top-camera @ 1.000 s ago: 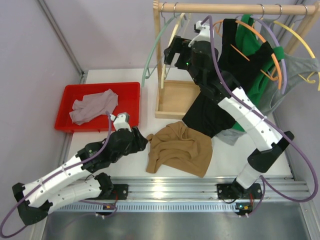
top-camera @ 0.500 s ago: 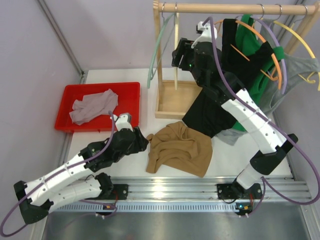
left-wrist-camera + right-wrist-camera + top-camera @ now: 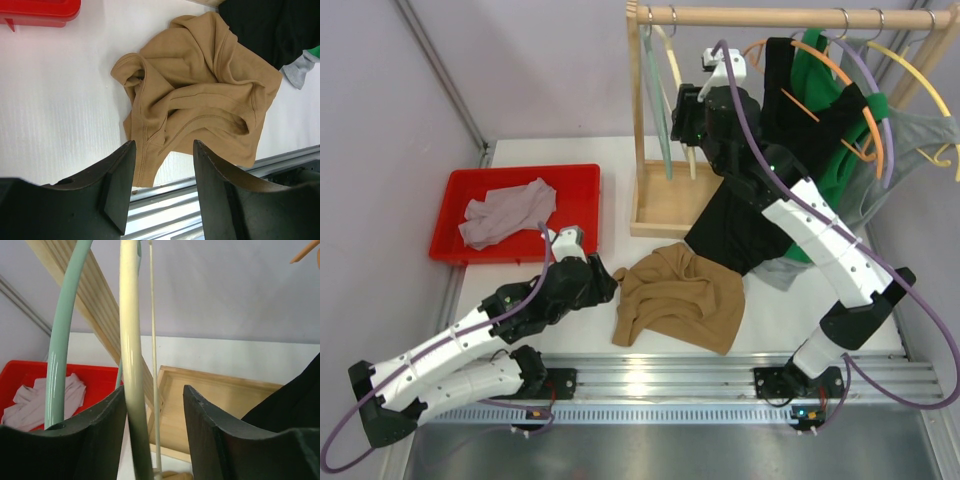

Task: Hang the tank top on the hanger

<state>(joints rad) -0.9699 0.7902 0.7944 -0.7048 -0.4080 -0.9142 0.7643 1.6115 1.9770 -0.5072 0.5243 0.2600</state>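
Note:
The tan tank top [image 3: 675, 295] lies crumpled on the white table in front of my left gripper [image 3: 610, 285]. In the left wrist view it [image 3: 200, 95] lies just beyond the open, empty left gripper [image 3: 163, 142], with one strap edge reaching between the fingertips. The cream hanger [image 3: 672, 58] hangs from the wooden rod at the far left, next to a pale green hanger [image 3: 660, 130]. My right gripper [image 3: 685, 115] is raised at it. In the right wrist view the cream hanger's arm [image 3: 131, 365] runs between the open jaws of the right gripper [image 3: 153, 388], against the left finger.
A red tray [image 3: 580, 175] at the left holds a grey-lilac garment [image 3: 505, 212]. The wooden rack [image 3: 770, 15] has a box base [image 3: 670, 195]. A black top [image 3: 735, 225], a green garment [image 3: 830, 130] and orange, purple and yellow hangers hang to the right.
My right gripper has moved slightly right to the cream hanger. The cream and green hangers have swung from splayed out to edge-on. The left arm has hardly moved.

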